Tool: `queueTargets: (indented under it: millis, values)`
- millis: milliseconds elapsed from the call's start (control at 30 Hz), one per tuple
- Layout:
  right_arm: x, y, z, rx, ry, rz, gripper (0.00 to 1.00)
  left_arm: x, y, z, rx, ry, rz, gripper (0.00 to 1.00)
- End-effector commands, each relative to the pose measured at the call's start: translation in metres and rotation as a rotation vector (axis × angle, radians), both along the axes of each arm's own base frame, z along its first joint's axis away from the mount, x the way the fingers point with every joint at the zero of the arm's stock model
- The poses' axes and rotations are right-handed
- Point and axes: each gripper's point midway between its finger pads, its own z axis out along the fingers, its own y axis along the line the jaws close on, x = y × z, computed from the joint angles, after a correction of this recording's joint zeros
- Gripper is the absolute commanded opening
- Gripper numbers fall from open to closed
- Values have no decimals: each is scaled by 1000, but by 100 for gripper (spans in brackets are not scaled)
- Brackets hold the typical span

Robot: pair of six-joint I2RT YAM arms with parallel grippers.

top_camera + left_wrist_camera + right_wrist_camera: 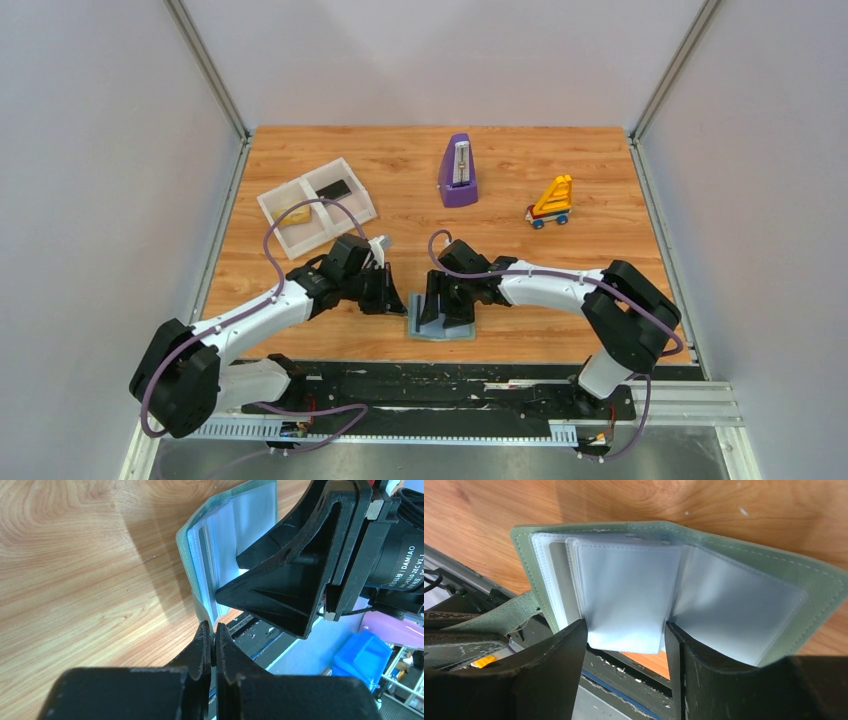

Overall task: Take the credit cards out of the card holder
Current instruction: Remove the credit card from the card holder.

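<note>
The pale teal card holder (440,327) lies open near the table's front edge, its clear sleeves fanned out (744,555). My left gripper (388,298) is shut on its strap tab (499,617), at the holder's left edge (212,630). My right gripper (447,305) is open over the holder, its jaws either side of a loose clear sleeve (624,635). A grey card shows in the sleeves. A yellowish-gold card (296,214) and a dark card (334,188) lie in the white tray.
The white two-compartment tray (300,176) stands at the back left. A purple metronome (458,172) and a yellow toy car (551,203) stand at the back. A black rail (450,375) runs along the near edge.
</note>
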Motion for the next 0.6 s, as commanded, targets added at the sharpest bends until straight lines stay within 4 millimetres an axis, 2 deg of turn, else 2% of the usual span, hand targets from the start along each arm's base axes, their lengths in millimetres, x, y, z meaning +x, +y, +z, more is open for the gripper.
queueTargets:
  millis: [0, 333, 500, 567]
  values:
    - [9, -11, -2, -87, -39, -41, 59, -1, -3, 10, -27, -25, -5, 0]
    - [13, -40, -2, -213, -88, -85, 59, -2, 0, 4, -9, -17, -2, 0]
    - [17, -69, 8, -308, -142, -137, 59, -3, 0, 3, -11, -16, -2, 0]
    - [16, -74, 17, -308, -157, -147, 59, -2, 0, 4, -14, -18, -2, 0]
